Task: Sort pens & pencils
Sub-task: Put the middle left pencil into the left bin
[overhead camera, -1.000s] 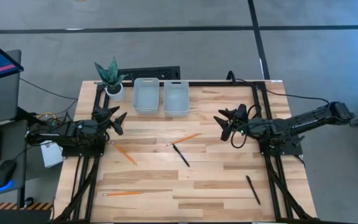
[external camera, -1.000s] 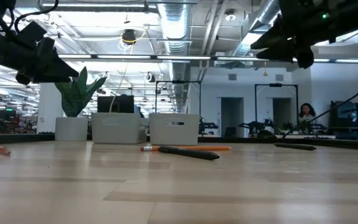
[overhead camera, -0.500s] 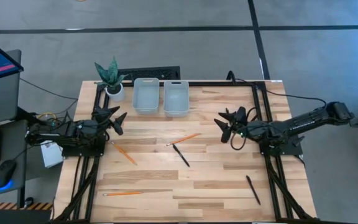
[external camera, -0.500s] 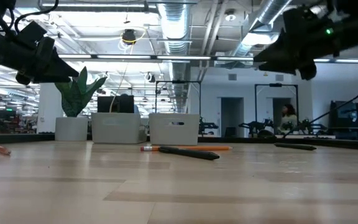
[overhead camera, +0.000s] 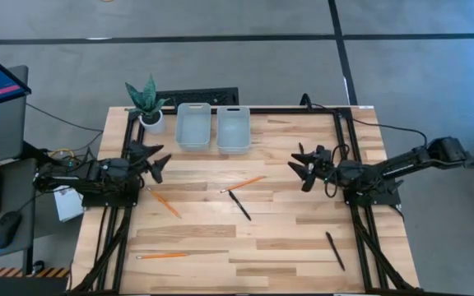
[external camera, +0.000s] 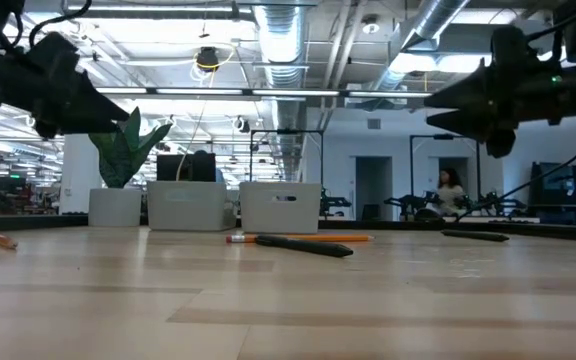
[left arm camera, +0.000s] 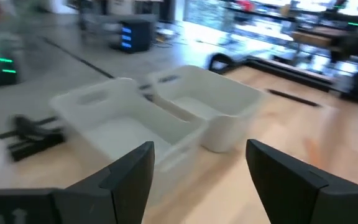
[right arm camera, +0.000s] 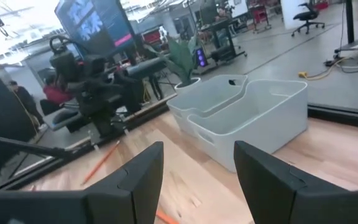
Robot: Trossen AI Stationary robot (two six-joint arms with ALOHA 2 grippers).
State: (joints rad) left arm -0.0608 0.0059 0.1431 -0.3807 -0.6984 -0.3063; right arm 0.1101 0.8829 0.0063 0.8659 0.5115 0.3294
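Observation:
Two black pens lie on the wooden table, one at mid-table [overhead camera: 239, 205] and one near the front right [overhead camera: 335, 251]. A third dark pen [overhead camera: 280, 122] lies by the far edge. An orange pencil [overhead camera: 243, 183] lies just beyond the middle pen. Another pencil [overhead camera: 164, 201] lies at the left and a third [overhead camera: 161, 256] near the front left. My left gripper [overhead camera: 153, 161] hovers open at the left side, above the table. My right gripper [overhead camera: 304, 169] hovers open at the right side, pointing level toward the left. Neither has anything between its fingers.
Two pale grey bins [overhead camera: 193, 127] [overhead camera: 233, 129] stand side by side at the far edge, and both look empty. A potted plant [overhead camera: 146, 103] stands at the far left corner. Black frame rails [overhead camera: 344, 140] run along the table's sides. A person shows far off in the room [external camera: 448, 185].
My right gripper has come down and drawn back a little toward the table's right edge, tipping from a downward slant to level. It has stayed open. My left gripper has turned slightly in place. The pens and pencils have not moved.

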